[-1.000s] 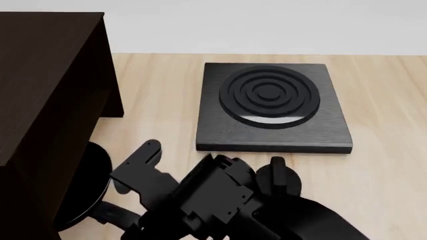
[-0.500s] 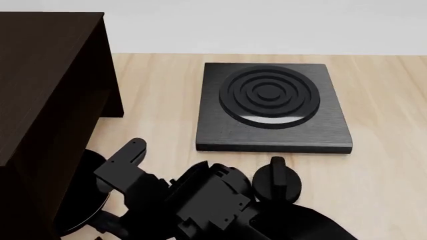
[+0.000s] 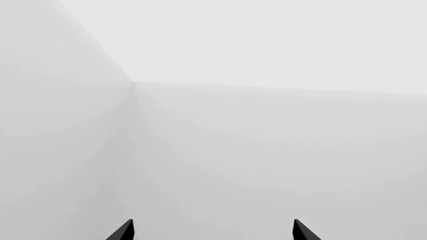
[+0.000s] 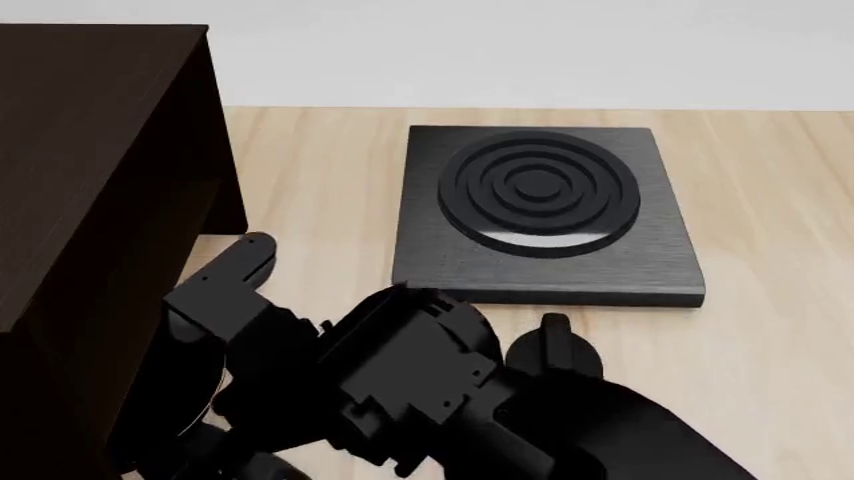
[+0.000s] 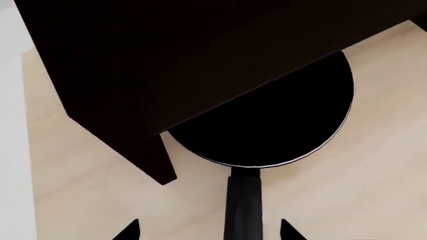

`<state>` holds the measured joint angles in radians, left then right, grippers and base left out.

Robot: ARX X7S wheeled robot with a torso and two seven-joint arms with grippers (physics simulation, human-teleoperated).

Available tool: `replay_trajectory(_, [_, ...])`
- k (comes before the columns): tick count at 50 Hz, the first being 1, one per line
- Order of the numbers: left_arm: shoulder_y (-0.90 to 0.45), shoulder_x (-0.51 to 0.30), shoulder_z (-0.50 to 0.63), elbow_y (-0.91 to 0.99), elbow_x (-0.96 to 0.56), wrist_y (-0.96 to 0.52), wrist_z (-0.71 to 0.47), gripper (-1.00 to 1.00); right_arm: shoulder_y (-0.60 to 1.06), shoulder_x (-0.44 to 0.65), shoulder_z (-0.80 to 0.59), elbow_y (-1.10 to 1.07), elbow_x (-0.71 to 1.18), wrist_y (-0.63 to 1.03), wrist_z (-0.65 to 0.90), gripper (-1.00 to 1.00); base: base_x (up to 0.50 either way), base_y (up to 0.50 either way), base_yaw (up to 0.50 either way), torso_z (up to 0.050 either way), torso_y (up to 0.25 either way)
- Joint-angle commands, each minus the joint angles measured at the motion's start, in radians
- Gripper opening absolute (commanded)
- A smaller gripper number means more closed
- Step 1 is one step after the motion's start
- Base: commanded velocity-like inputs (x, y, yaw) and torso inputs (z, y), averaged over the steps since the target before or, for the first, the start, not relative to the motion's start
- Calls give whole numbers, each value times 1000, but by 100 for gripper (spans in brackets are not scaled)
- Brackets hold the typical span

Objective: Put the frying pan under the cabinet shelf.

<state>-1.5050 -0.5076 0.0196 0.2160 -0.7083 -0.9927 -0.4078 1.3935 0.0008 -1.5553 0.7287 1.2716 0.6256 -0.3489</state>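
Right gripper [image 5: 208, 231] hangs over the frying pan's handle, its two fingertips spread wide on either side of it without touching.

The frying pan [image 5: 280, 130] sits on the pale wooden table [image 4: 320, 190], its round black body partly tucked beneath the dark cabinet shelf [image 4: 94, 170], silver rim and handle [image 5: 243, 205] showing outside. A square black stove plate [image 4: 541, 215] lies well apart. Left gripper [image 3: 212, 231], fingertips parted, faces blank grey walls.

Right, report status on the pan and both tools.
Left tool open, facing blank wall. Right tool open, straddling the frying pan handle, grip unclear. Pan partly under the cabinet shelf. Stove plate off to the side.
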Motion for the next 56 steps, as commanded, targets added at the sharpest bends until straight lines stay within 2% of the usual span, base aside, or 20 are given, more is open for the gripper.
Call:
replay_trajectory(1, [-14,3,-5,8,-10,-9,-8,100,59,-1,6,47,16,12,19,100,0,0,0,0,0])
replay_trajectory(16, [-16,2,-7,8,-18,7,5,100,140,16,13,104,5,56,24,100,0,0,0,0,0])
replay_trajectory(25, [-6,-4,-10,9,-18,20,12,100,183,260,131,-257,163,136,255,100,0,0,0,0,0])
replay_trajectory(32, [4,0,-11,10,-21,29,15,100,176,421,207,-445,259,139,394,100,0,0,0,0,0])
replay_trajectory(39, [7,0,-12,8,-29,28,21,100,138,572,278,-620,330,93,528,100,0,0,0,0,0])
replay_trajectory(56, [3,-3,-9,7,-36,18,16,100,-3,831,438,-912,421,-132,711,100,0,0,0,0,0])
